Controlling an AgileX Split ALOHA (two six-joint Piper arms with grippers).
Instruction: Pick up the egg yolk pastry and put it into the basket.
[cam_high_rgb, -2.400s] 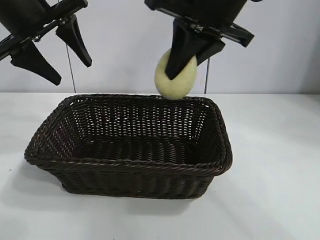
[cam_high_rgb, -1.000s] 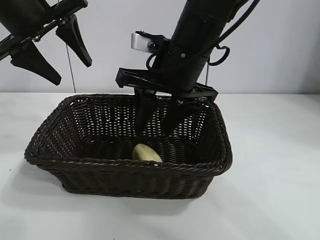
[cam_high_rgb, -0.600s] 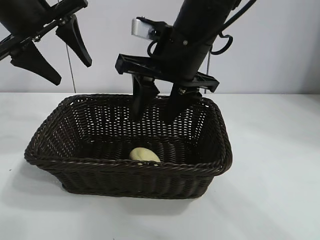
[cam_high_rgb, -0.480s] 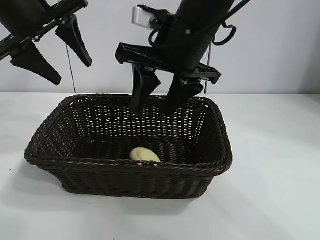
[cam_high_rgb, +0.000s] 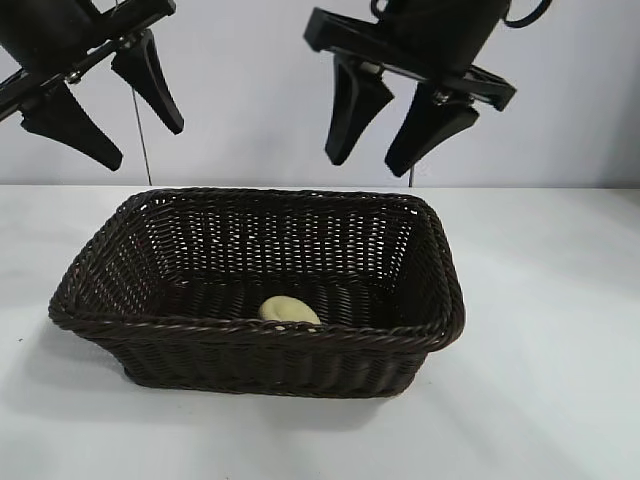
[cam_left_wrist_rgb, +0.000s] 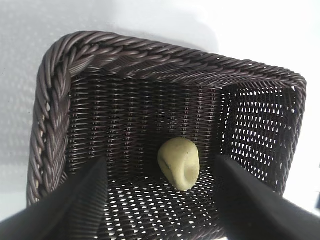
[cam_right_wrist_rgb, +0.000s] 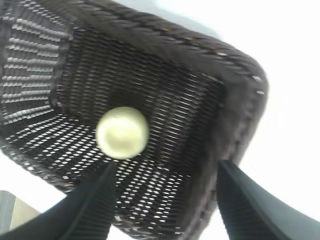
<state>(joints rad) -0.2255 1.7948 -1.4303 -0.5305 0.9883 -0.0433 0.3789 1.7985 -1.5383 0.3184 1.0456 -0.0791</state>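
One pastry (cam_high_rgb: 289, 310) lies on the floor of the basket (cam_high_rgb: 445, 300), close against the near wall and roughly midway along it, touching neither gripper. The right gripper (cam_high_rgb: 385, 165) hangs above the far rim, toward the right end, jaws spread and holding nothing; the pastry sits well below them and nearer the camera. The left gripper (cam_high_rgb: 140, 140) hangs high above the basket's left end, jaws likewise apart and empty, well clear of the rim. Both sets of fingers stand outside the basket, with open air between their tips and the braided rim. The basket rests on a white table (cam_high_rgb: 560, 330), with bare surface on all visible sides.
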